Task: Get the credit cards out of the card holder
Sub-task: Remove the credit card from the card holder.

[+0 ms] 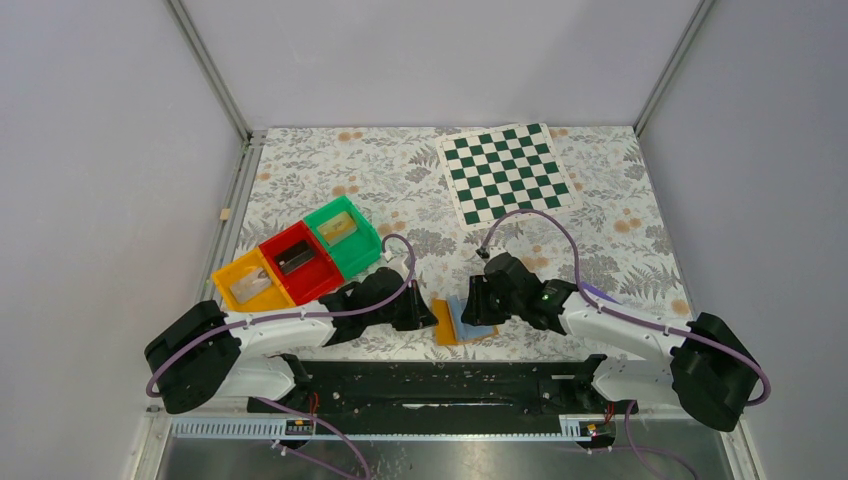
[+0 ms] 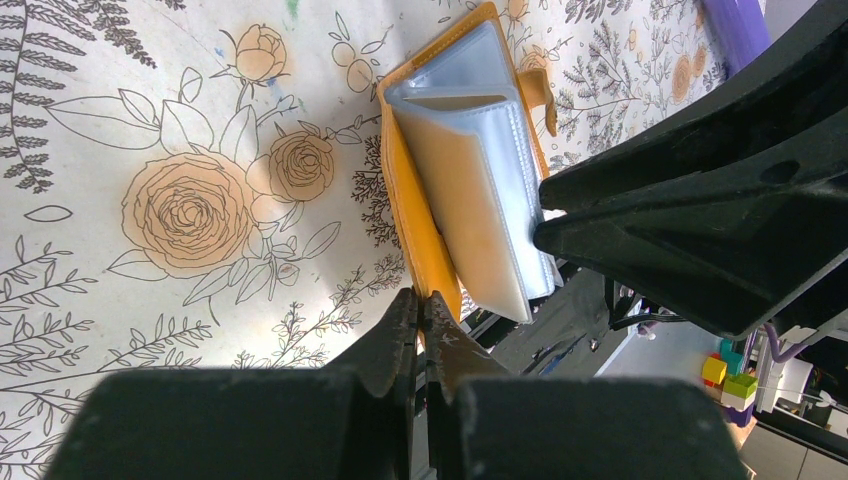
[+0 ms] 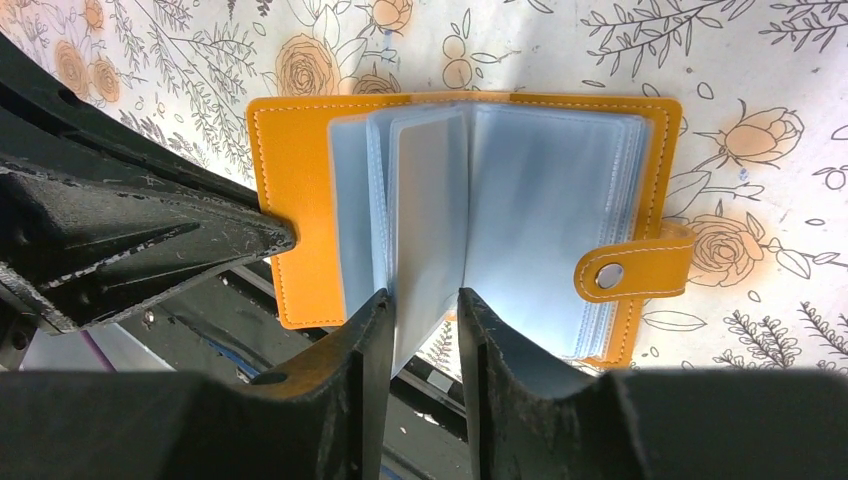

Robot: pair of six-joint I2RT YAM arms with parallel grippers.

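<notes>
The card holder lies spread open on the flowered tabletop between both arms, orange cover down and pale-blue clear sleeves fanned upward. My left gripper is shut on the left edge of its orange cover. My right gripper stands open over the near edge, with one upright sleeve leaf between its fingers, against the left one. The snap strap hangs off the right side. No credit cards show plainly; the sleeves look pale and cloudy.
A yellow bin, a red bin and a green bin stand in a row behind the left arm. A green-and-white chessboard lies at the back. The black base rail runs just in front of the holder.
</notes>
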